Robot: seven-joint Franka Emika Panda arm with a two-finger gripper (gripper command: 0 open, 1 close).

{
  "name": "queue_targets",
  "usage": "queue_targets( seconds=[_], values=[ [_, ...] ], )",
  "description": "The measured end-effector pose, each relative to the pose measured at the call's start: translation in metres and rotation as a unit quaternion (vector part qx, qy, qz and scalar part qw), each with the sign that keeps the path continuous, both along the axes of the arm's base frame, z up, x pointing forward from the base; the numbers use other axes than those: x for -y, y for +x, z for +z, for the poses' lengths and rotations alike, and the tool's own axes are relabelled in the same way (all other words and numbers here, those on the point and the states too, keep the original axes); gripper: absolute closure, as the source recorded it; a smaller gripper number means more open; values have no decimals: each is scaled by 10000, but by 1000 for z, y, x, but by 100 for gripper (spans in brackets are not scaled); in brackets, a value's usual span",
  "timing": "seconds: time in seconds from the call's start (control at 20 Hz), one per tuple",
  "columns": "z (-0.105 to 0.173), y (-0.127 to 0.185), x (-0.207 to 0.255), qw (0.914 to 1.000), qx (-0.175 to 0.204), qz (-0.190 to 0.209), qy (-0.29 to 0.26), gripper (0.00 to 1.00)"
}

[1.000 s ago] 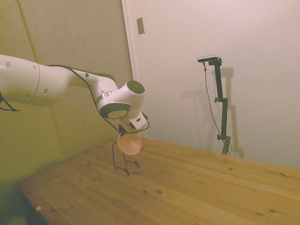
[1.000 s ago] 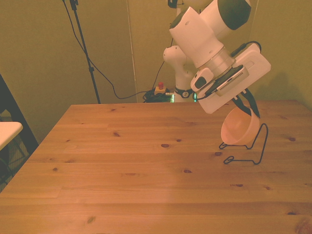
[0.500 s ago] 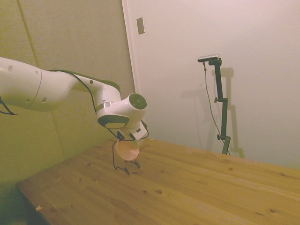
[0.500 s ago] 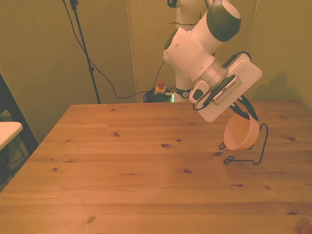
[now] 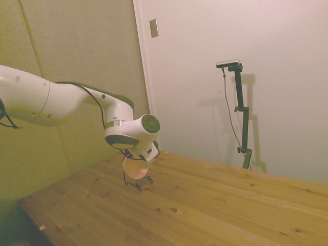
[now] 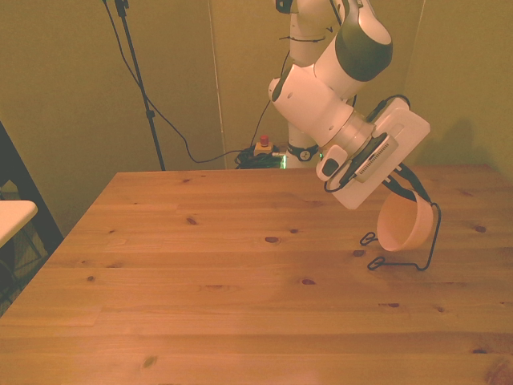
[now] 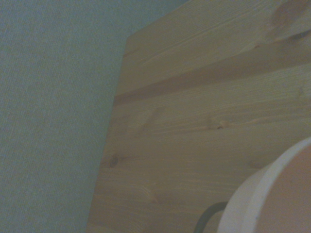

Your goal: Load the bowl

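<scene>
The bowl [image 6: 406,224] was small, round, plain pale pink and smooth-sided, tilted on its side. It hung from the claw [image 6: 405,195], which gripped its rim, within a black wire rack [image 6: 430,241] near the counter's [image 6: 224,281] edge at the front view's right. Since a second earlier, the claw had lowered the bowl further into the rack. No writing was legible.

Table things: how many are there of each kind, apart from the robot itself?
Pink bowl: 1
Black wire rack: 1
Total: 2, with the bowl held at the rack by the gripper.
</scene>
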State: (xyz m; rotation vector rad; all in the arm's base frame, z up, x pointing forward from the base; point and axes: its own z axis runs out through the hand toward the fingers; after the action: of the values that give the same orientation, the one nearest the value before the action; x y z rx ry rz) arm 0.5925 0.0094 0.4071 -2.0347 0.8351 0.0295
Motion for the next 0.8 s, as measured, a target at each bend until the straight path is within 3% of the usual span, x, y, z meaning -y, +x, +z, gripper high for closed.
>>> queue_targets(
  seconds=[0.55,0.6,0.8],
  values=[
    [-32,5,-1,9999,-51,12,141,100],
    [-34,5,-1,9999,-50,23,140,0],
    [-35,6,-1,9999,-32,33,146,0]
  ],
)
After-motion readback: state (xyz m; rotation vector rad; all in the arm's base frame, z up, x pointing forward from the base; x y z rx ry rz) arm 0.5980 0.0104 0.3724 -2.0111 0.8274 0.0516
